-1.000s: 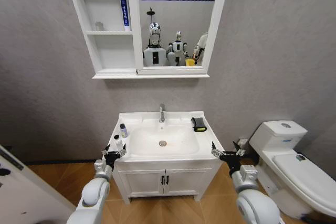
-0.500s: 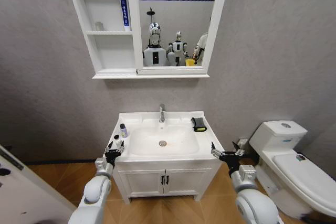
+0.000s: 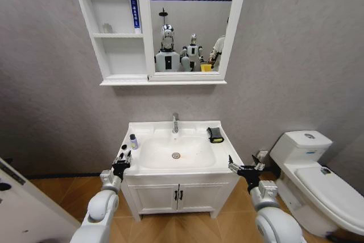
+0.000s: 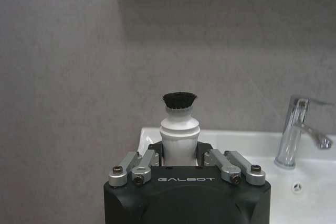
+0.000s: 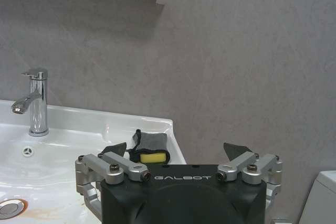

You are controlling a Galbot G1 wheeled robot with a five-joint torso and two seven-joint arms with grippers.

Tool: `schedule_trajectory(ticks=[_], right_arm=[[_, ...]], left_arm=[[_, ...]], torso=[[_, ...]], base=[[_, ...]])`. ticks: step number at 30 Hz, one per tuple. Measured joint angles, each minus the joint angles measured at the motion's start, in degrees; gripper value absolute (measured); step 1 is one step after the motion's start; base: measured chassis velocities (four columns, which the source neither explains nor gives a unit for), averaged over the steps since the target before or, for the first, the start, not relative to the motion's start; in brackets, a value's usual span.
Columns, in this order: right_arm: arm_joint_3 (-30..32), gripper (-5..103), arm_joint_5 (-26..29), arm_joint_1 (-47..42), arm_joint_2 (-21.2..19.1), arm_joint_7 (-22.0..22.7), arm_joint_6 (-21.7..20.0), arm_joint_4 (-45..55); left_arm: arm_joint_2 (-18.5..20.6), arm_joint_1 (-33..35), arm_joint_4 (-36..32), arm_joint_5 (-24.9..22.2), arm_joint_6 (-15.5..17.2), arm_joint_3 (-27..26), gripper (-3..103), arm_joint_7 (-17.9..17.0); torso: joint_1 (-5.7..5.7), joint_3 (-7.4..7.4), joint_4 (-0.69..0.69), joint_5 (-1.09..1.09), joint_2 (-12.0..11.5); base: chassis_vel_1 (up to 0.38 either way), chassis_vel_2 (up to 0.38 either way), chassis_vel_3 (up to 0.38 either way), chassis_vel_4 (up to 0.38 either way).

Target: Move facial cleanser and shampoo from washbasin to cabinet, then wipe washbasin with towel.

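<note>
White facial cleanser (image 4: 179, 135) clamped in left tool (image 3: 121, 163) at washbasin (image 3: 226, 149) corner; right tool (image 3: 245, 169) spread wide, low.

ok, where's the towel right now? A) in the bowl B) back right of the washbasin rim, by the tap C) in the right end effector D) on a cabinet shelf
B: the towel lies on the washbasin rim, right of the tap, untouched.

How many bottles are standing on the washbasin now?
2. The shampoo stands on the washbasin's left ledge; the facial cleanser is nearer the front corner, between the left gripper's fingers.
</note>
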Motion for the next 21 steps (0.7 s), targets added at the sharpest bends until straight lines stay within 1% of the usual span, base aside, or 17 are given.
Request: schedule_trajectory(ticks=[1,2,3,5,6,7,9,10,11,12,13,14,16,17,19,20,21], right_arm=[[0.0,100,0.0,0.0,0.0,0.0,0.0,0.0],[-0.3,100,0.0,0.2,-0.1,0.0,0.0,0.0],[-0.3,100,0.0,0.2,-0.1,0.0,0.0,0.0],[-0.6,100,0.0,0.5,-0.4,-0.1,0.0,-0.1],[-0.6,100,0.0,0.4,-0.5,-0.1,0.0,-0.2],[-0.6,100,0.0,0.4,-0.5,-0.1,0.0,-0.2],[-0.7,100,0.0,0.1,-0.7,-0.2,0.0,-0.2],[-0.7,100,0.1,0.0,-0.9,-0.2,0.0,-0.2],[-0.7,100,0.1,0.0,-0.9,-0.2,0.0,-0.2],[-0.6,100,0.1,-0.2,-1.1,-0.3,0.0,-0.2],[-0.6,100,0.1,-0.2,-1.1,-0.3,0.0,-0.2],[-0.6,100,0.1,-0.2,-1.1,-0.3,0.0,-0.2],[-0.6,100,0.3,-0.3,-1.1,-0.3,0.0,-0.2],[-0.6,100,0.3,-0.3,-1.1,-0.3,0.0,-0.2],[-1.1,100,0.4,-0.1,-0.6,-0.2,-0.1,-0.2],[-1.1,100,0.4,-0.1,-0.6,-0.2,-0.1,-0.2],[-1.3,100,0.2,-0.2,-0.2,-0.2,-0.1,-0.2]], left_arm=[[0.0,0.0,0.0,0.0,0.0,0.0,32,0.0],[3.6,-1.3,-3.7,-4.1,4.0,-0.8,32,-3.4],[3.6,-1.3,-3.7,-4.1,4.0,-0.8,32,-3.4],[9.1,-4.8,-8.3,-12.3,10.1,-1.8,32,-9.6],[11.8,-6.9,-9.8,-16.4,13.1,-2.0,32,-12.0],[11.8,-6.9,-9.8,-16.4,13.1,-2.0,32,-12.0],[18.1,-12.3,-11.6,-24.4,17.0,-2.4,32,-15.7],[20.5,-14.4,-11.7,-27.0,17.9,-2.6,32,-16.7],[20.5,-14.4,-11.7,-27.0,17.9,-2.6,32,-16.7],[24.0,-17.8,-11.3,-30.9,19.0,-2.5,32,-17.8],[26.4,-20.9,-10.5,-33.9,19.8,-2.3,32,-18.8],[26.4,-20.9,-10.5,-33.9,19.8,-2.3,32,-18.8],[29.9,-26.4,-8.6,-39.4,21.2,-1.5,32,-19.8],[29.9,-26.4,-8.6,-39.4,21.2,-1.5,32,-19.8],[33.4,-34.1,-5.3,-43.4,22.3,0.0,32,-19.8],[33.4,-34.1,-5.3,-43.4,22.3,0.0,32,-19.8],[34.9,-38.2,-3.3,-45.8,22.8,1.9,32,-19.6]], torso=[[0.00,0.00,0.00,0.00,0.0],[0.00,0.00,-0.01,-0.01,0.0],[0.00,0.00,-0.01,-0.01,0.0],[0.00,0.00,0.01,0.00,0.0],[0.00,0.00,0.00,0.00,0.0],[0.00,0.00,0.00,0.00,0.0],[0.00,0.00,-0.03,-0.01,0.0],[0.00,0.00,-0.04,0.00,0.0],[0.00,0.00,-0.04,0.00,0.0],[0.00,0.01,0.00,-0.02,0.0],[0.01,0.00,-0.01,-0.01,0.0],[0.01,0.00,-0.01,-0.01,0.0],[0.01,0.00,-0.01,-0.01,0.0],[0.01,0.00,-0.01,-0.01,0.0],[0.01,0.01,0.00,0.00,0.0],[0.01,0.01,0.00,0.00,0.0],[0.00,0.00,0.01,0.00,0.0]], base=[[0.000,0.000,0.000,0.000],[0.000,0.000,0.000,0.000],[0.000,0.000,0.000,0.000],[0.000,0.000,0.000,0.000],[0.000,0.000,0.000,0.000],[0.000,0.000,0.000,0.000],[0.000,0.000,0.000,0.000],[0.000,0.000,0.000,0.000],[0.000,0.000,0.000,0.000],[0.000,0.000,0.000,0.000],[0.000,0.000,0.000,0.000],[0.000,0.000,0.000,0.000],[0.000,0.000,0.000,0.000],[0.000,0.000,0.000,0.000],[0.000,0.000,0.000,0.000],[0.000,0.000,0.000,0.000],[0.000,0.000,0.000,0.000]])
